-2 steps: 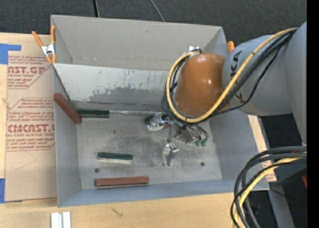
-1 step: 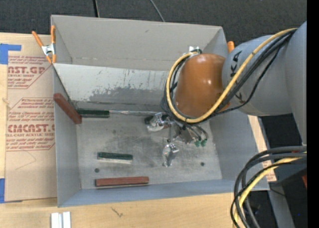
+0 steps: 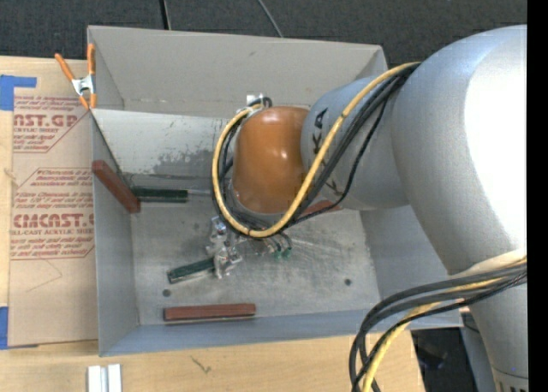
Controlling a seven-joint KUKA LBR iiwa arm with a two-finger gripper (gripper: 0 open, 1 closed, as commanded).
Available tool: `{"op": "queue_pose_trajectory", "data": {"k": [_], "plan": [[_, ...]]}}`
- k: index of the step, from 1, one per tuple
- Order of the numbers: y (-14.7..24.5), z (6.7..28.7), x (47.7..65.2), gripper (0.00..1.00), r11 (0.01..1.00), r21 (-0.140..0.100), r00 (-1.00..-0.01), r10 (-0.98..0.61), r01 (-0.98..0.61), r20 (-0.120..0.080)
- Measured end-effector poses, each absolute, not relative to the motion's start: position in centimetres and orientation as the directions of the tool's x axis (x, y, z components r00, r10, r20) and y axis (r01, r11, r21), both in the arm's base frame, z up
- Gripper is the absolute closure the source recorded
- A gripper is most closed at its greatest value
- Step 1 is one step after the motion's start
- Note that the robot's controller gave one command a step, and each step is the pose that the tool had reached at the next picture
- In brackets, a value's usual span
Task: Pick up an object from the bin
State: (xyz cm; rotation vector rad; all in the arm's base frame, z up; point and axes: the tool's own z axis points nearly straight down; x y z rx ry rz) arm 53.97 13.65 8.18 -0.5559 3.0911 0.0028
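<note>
**Status: tool down at the dark green stick, grip unconfirmed**

You have the tool [image 3: 224, 255] low over the floor of the bin [image 3: 116, 296], near the middle, right under the orange wrist cover [image 3: 265, 168]. Its tip sits at the right end of a short dark green stick [image 3: 190, 273]. The stick lies flat on the floor, slanting toward the front left.

You can't tell from this angle how far open the tool is, or whether it has hold of anything. Tip and stick end overlap in view, so contact is unclear too.

Nearby things:
- small green piece [image 3: 280, 250], just right of the tool
- red-brown bar [image 3: 210, 312], flat along the front wall, clear of the tool
- second red-brown bar [image 3: 116, 187], leaning in the left corner
- another dark green stick [image 3: 160, 196], just beside that bar and well apart from the tool

My read is that you're at the grasp step. The stick is flat on the floor, so the lift hasn't begun.

What the next move calls for:
- Close squarely across the stick's narrow width. It's thin, so a skewed bite will likely miss or flick it away.
- Expect droop or swing, because the hold would be at one end.
- Lift straight up, clear of the walls.
- Check that the stick rises with the tool before you call it picked.
- Watch that the small green piece doesn't get nipped along with it.
</note>
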Motion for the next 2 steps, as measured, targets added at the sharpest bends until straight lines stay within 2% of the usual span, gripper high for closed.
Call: {"op": "queue_pose_trajectory", "data": {"k": [1,2], "plan": [[13.6,8.2,54.0,1.0,0.937,0.002,-0.937,-0.348,-0.348,-0.001],[11.4,22.2,55.0,1.0,0.949,-0.001,-0.949,-0.316,-0.316,-0.004]]}}
